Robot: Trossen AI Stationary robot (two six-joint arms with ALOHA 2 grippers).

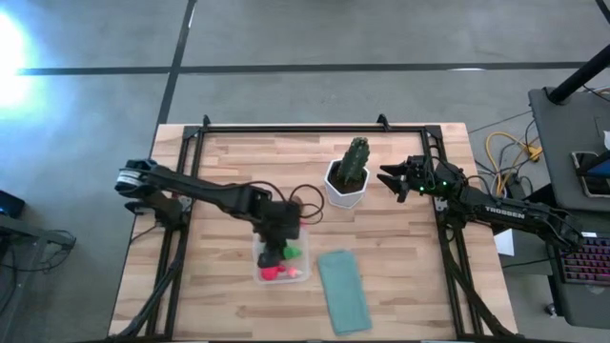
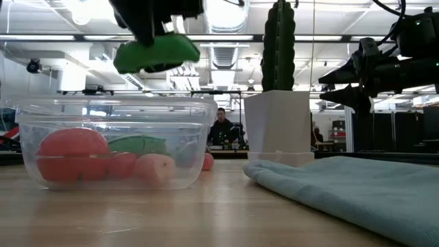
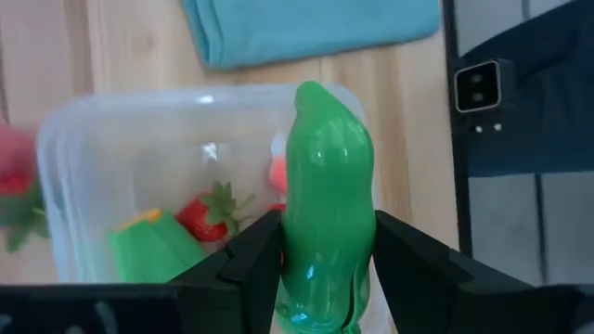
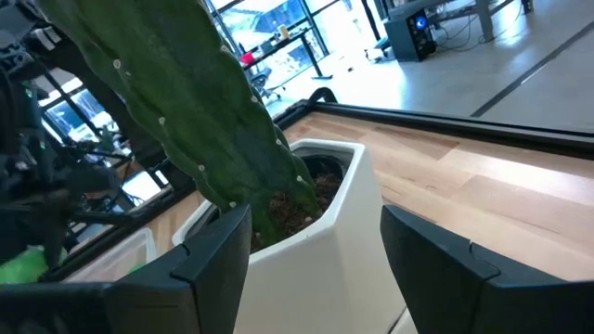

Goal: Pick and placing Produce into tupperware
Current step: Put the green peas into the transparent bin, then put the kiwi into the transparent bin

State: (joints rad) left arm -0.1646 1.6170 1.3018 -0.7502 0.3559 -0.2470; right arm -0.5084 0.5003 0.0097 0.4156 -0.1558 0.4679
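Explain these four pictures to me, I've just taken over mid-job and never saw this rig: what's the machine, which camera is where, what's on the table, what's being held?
Two dark robot arms work at a wooden table. One camera looks straight down, one sits at table height, and one rides on each wrist.

The left gripper is shut on a green elongated toy vegetable, held above the clear tupperware. Several pieces already lie inside, including a red round one.

Beside the tupperware lies a teal cloth. Farther back stands a cactus in a white pot.

The right gripper waits, open and empty, next to that pot.
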